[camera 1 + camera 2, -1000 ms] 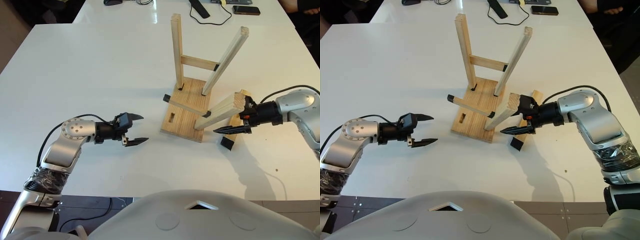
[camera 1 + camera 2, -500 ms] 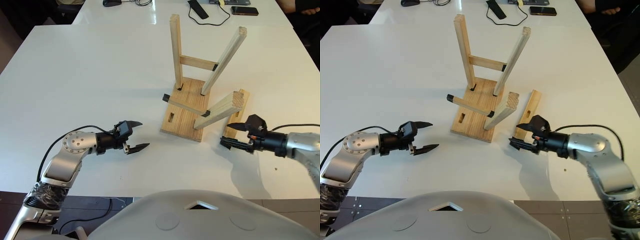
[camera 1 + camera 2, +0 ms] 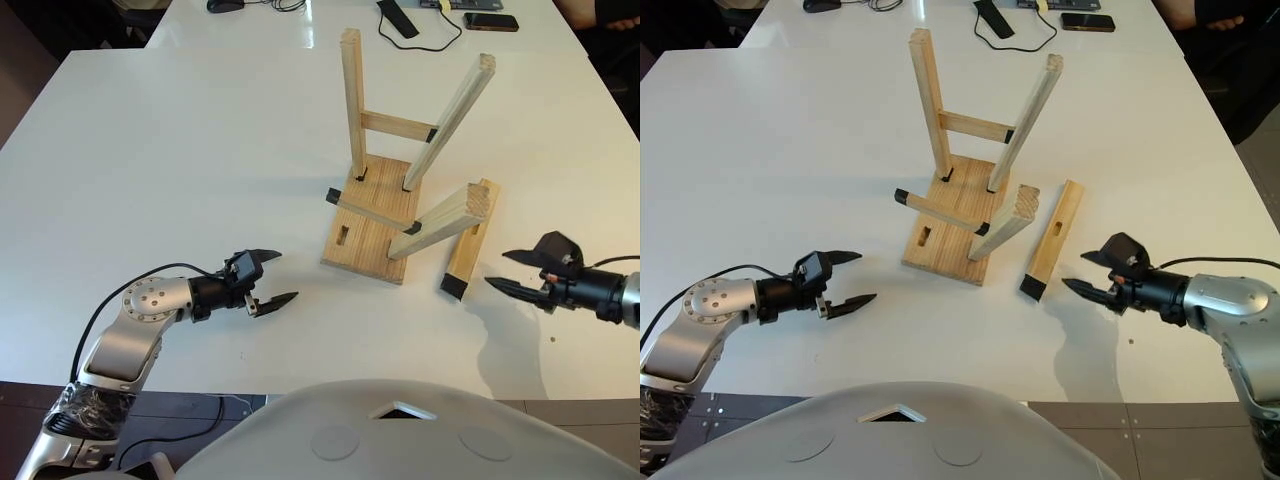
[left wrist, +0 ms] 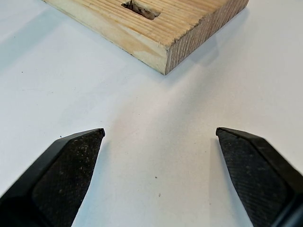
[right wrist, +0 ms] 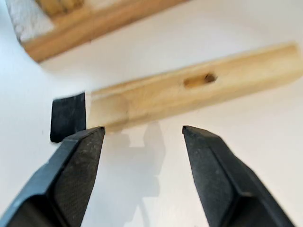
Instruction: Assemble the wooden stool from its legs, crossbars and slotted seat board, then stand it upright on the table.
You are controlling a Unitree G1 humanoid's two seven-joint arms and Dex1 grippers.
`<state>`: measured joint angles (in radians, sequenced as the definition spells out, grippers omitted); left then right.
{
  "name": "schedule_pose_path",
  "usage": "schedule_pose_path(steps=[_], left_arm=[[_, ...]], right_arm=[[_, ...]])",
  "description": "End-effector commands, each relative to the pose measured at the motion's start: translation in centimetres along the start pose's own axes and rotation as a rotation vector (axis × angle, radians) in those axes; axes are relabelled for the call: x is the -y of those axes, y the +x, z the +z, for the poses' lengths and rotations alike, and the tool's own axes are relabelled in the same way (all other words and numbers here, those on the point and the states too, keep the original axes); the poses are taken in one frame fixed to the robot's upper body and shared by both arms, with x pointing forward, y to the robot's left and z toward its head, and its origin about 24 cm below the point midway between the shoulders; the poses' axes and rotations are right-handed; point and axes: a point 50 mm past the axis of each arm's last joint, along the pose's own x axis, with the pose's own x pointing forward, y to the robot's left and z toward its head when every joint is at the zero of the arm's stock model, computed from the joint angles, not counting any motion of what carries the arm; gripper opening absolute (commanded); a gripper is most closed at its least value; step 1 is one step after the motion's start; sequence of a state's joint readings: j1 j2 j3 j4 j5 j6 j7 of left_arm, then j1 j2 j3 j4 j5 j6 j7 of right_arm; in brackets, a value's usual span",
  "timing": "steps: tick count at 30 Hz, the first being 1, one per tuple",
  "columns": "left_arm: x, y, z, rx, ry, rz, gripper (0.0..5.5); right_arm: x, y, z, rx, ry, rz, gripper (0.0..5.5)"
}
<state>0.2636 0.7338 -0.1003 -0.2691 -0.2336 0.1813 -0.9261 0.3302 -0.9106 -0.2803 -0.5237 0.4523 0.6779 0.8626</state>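
Fitting the last leg looks like the step in hand. The seat board (image 3: 375, 243) lies flat, underside up, near mid-table (image 3: 180, 150). Two legs (image 3: 353, 100) stand upright in its far end, tied by a crossbar (image 3: 397, 125). A third leg (image 3: 440, 220) stands upright on the board's near right side, with a second crossbar (image 3: 368, 207) running from it toward the board's left edge; I can't tell whether that leg is properly seated. One open slot (image 3: 343, 236) shows near the board's near left corner. The loose leg (image 3: 470, 238) lies flat on the table just beside the board's right edge, black cap (image 3: 452, 289) at its near end and a slot in its side visible from the right wrist view (image 5: 199, 79). The right gripper (image 3: 497, 269) sits low over the table, near the capped end but apart from it, aimed at it, jaws part open and empty. The left gripper (image 3: 288, 275) is low off the board's near left corner, near but not touching, pointed at the board, jaws wide apart with nothing between them. My read on the next move: right gripper closes in on the loose leg, lifts and stands it up, then presses it into the open slot while the left steadies the board.
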Motion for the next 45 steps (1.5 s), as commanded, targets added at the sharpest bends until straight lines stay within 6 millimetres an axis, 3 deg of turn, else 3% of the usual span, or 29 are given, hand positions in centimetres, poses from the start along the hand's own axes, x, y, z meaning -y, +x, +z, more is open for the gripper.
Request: schedule_pose_path(steps=[1, 4, 6, 9, 14, 16, 22, 25, 29, 35, 43, 45], left_arm=[[-0.2, 0.1, 0.2, -0.004, 0.004, 0.018, 4.37], [-0.5, 0.5, 0.4, -0.005, 0.014, 0.01, 4.37], [-0.8, 0.6, 0.7, -0.003, 0.025, -0.002, 4.37], [-1.0, 0.2, 0.6, -0.013, 0.022, 0.002, 4.37], [-0.4, 0.1, 0.3, -0.015, 0.004, 0.008, 4.37], [-0.1, 0.1, 0.1, -0.014, -0.005, 0.019, 4.37], [0.7, -0.4, -0.4, -0.013, -0.038, 0.066, 4.37], [1.0, -0.6, -0.7, -0.019, -0.055, 0.094, 4.37], [0.7, -0.3, -0.6, -0.02, -0.051, 0.098, 4.37], [-0.6, 0.1, 0.0, -0.035, -0.005, 0.062, 4.37], [-1.6, 0.3, 0.5, -0.053, 0.039, -0.004, 4.37], [-1.9, 0.4, 0.6, -0.058, 0.05, -0.016, 4.37]], right_arm=[[-2.5, 2.4, 2.3, 0.168, 0.044, 0.077, 3.01], [-4.0, 5.4, 0.7, 0.113, 0.062, 0.098, 3.01], [-4.2, 6.3, -0.7, 0.068, 0.075, 0.061, 3.01], [-3.6, 5.9, -2.4, 0.007, 0.084, 0.026, 3.01], [-1.8, 3.3, -3.6, -0.056, 0.056, -0.01, 3.01], [-1.4, 2.3, -3.1, -0.045, 0.042, 0.001, 3.01], [-1.3, -0.5, 1.7, 0.173, 0.001, -0.048, 3.01], [-1.2, -0.6, 1.1, 0.143, -0.011, -0.182, 3.41], [1.6, 0.0, -1.3, 0.04, -0.104, -0.299, 3.77], [6.3, 0.8, -2.7, -0.024, -0.157, -0.14, 3.77], [9.2, 1.5, -3.4, -0.132, -0.029, 0.088, 3.77], [9.5, 1.4, -4.5, -0.185, -0.014, 0.097, 3.77]])
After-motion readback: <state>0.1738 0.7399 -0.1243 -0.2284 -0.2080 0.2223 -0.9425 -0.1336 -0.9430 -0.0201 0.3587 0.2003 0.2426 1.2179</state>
